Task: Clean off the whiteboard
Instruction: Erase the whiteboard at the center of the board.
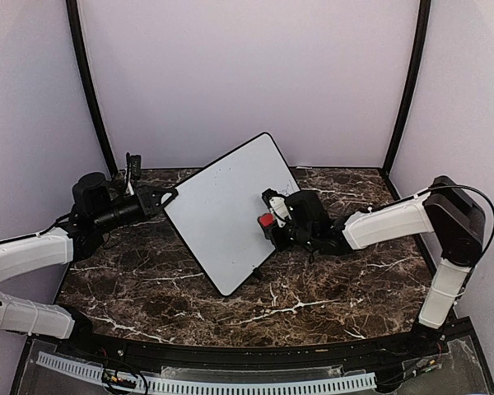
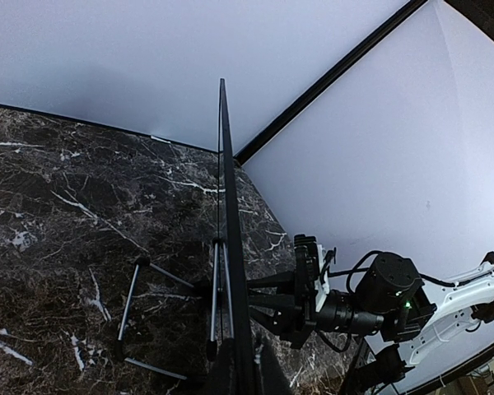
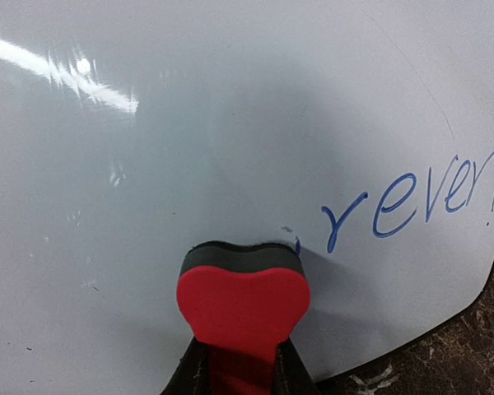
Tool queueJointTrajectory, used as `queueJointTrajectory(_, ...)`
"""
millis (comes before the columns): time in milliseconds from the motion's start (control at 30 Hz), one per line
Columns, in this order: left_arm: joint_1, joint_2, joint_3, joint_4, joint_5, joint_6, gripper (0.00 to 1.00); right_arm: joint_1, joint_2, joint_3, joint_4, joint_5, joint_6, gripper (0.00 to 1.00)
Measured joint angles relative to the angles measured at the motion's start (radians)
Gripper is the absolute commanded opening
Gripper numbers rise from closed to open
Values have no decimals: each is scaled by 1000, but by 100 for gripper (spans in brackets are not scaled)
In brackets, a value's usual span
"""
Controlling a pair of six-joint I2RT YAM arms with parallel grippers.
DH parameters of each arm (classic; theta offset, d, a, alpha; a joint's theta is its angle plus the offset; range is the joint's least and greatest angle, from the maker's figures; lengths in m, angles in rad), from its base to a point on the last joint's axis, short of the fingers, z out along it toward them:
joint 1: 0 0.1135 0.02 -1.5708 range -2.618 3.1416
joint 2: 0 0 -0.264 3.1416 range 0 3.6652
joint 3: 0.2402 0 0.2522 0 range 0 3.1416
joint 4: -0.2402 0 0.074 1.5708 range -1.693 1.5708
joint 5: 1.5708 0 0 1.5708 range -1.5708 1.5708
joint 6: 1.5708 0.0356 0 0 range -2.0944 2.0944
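Top: whiteboard (image 1: pixel 222 210) stands tilted on the marbled surface (image 1: pixel 313 288), purple walls (image 1: pixel 230 66) round. L jaws pinch its edge; R jaws clamp the red eraser (image 1: pixel 267 220) against its face.
L wrist: whiteboard edge-on between L jaws.
R wrist: blue writing (image 3: pixel 412 206) just right of R jaws. You shd sweep rightwards, eraser flat, L grip firm.

Eraser (image 3: pixel 242 300) base partly behind right claw (image 3: pixel 240 355)

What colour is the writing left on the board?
Blue writing, clearest in the right wrist view.
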Motion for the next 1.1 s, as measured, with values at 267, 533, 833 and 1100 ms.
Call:
queueJointTrajectory(267,0,0,0,1,0,0,0,-53,-8,-14,-1,-136,40,18)
queueJointTrajectory(533,0,0,0,1,0,0,0,-108,-8,-18,-6,-267,91,18)
queueJointTrajectory(833,0,0,0,3,3,1,0,-163,-8,-8,-42,-360,127,18)
queueJointTrajectory(1100,0,0,0,3,7,1,0,-177,8,147,-128,-387,112,18)
